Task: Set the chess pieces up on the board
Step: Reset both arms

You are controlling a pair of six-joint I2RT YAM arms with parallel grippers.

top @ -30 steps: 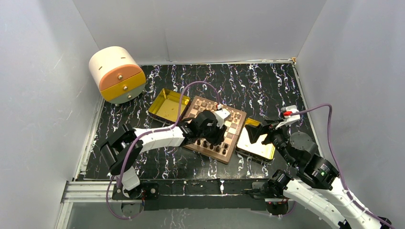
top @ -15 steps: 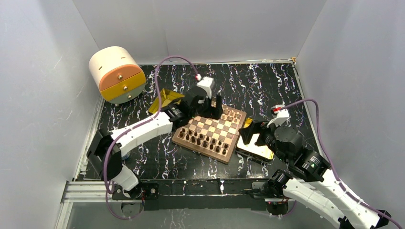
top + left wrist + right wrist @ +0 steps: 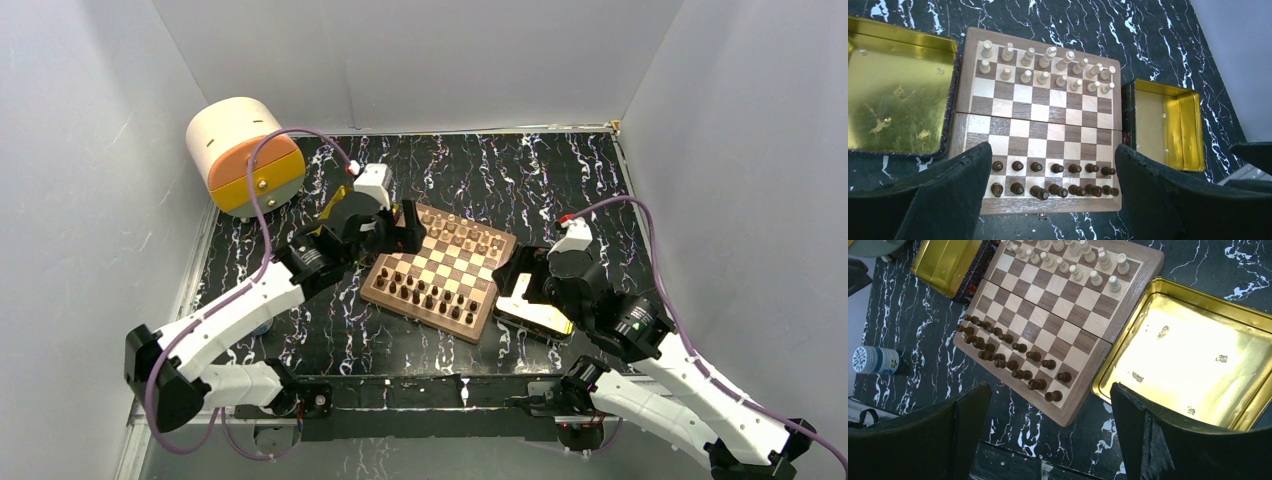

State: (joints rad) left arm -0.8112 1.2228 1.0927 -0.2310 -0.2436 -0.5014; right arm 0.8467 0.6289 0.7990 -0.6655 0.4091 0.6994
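Pale walls close the desk on the left, back and right. The freest room is the broad strip of black marbled surface between the board's far edge and the back wall. The chessboard lies mid-desk, turned askew to the desk's edges, with a fold seam across its middle. The left gold tray sits just beside its left edge and the right gold tray just beside its right edge, so both flanks are hemmed in. A round drawer box in cream, orange and yellow stands at the far left corner near the wall, well apart from the board. A small white-and-blue canister stands on the desk off the board's near-left side.

The light pieces fill two rows along the far edge. The dark pieces stand in two rows along the near edge, the outermost row somewhat uneven. Four ranks of bare squares separate them.

The left end effector hangs over the board's far-left corner and the left gold tray — released, its fingers spread wide with nothing between them. The right end effector hovers above the right gold tray beside the board's right edge — likewise released and holding nothing, touching neither the tray nor the board.
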